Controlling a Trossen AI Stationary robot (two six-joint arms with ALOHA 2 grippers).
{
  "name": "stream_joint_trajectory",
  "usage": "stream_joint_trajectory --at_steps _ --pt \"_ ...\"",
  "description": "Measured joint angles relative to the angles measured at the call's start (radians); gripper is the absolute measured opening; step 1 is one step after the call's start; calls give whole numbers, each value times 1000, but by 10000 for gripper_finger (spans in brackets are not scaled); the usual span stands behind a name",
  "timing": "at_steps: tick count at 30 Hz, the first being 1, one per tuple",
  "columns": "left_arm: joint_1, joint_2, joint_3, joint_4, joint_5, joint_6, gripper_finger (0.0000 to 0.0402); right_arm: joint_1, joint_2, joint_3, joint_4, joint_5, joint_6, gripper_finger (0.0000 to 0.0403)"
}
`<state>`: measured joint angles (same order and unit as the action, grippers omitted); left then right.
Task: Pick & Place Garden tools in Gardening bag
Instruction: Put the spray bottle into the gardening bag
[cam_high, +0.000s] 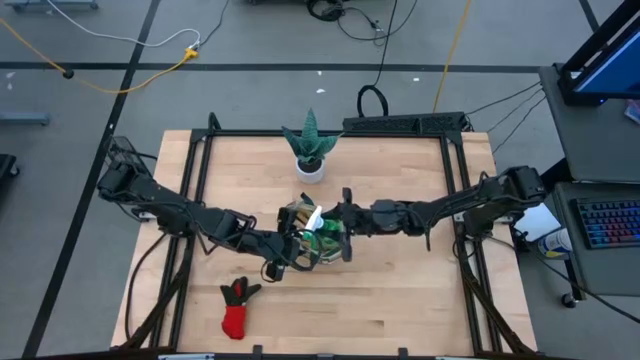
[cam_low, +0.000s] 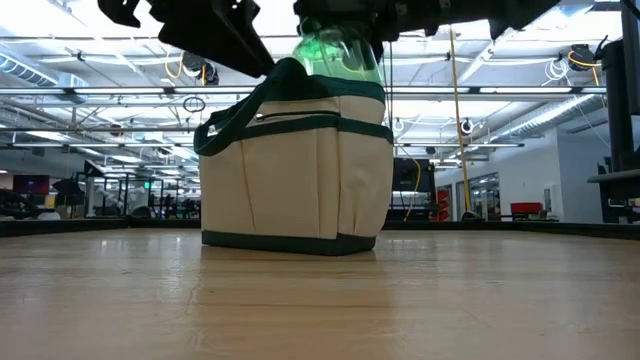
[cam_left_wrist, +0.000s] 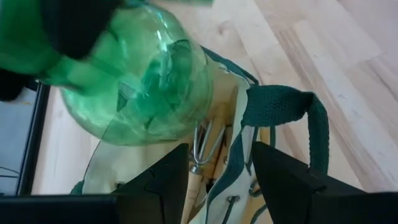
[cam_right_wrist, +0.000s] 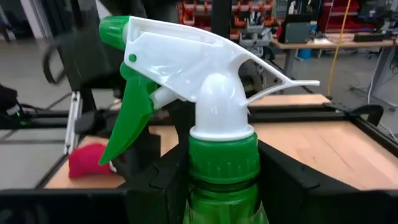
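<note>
No brand, label or readable writing could be made out anywhere on the gear.

The gardening bag (cam_low: 295, 170) was seen standing upright around the middle of the pale wood-plank worktop (cam_high: 400, 300): beige canvas, rounded body, dark green trim along the rim and base, stitched outer pockets and a dark green woven loop handle (cam_left_wrist: 292, 112). Metal tool parts and wooden handles of garden tools (cam_left_wrist: 202, 146) were spotted already tucked inside it.

The spray bottle (cam_right_wrist: 211, 137) was gripped at its ribbed green neck by the right hand (cam_right_wrist: 221, 180), fingers pinched on either side just under the glossy white plastic trigger head with its green nozzle tip and green trigger. The translucent green body (cam_low: 340, 50) was held right over the bag's open mouth, its bottom at rim level; whether it was touching the bag couldn't be told.

The left hand (cam_left_wrist: 214, 168) was parked at the bag's left rim with its fingers spread apart, nothing between them, the bag's edge and handle showing in the gap.

The red and black glove (cam_high: 236, 308) was left lying flat on the worktop, near-left of the bag and well apart from it. The spiky green plant in a white pot (cam_high: 311, 150) was sitting on the far side of the bag.
</note>
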<state>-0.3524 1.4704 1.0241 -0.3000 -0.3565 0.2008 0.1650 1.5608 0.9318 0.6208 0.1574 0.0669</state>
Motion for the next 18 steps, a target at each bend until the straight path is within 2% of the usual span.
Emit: stream_joint_trajectory --at_steps 6,13,18 --pt "19 21 0 -5 49 -5 184 0 32 0 23 1 91 143" --pt "43 66 0 -24 53 19 182 0 93 0 102 4 90 153" --pt "44 66 0 -38 53 34 136 0 95 0 101 31 104 143"
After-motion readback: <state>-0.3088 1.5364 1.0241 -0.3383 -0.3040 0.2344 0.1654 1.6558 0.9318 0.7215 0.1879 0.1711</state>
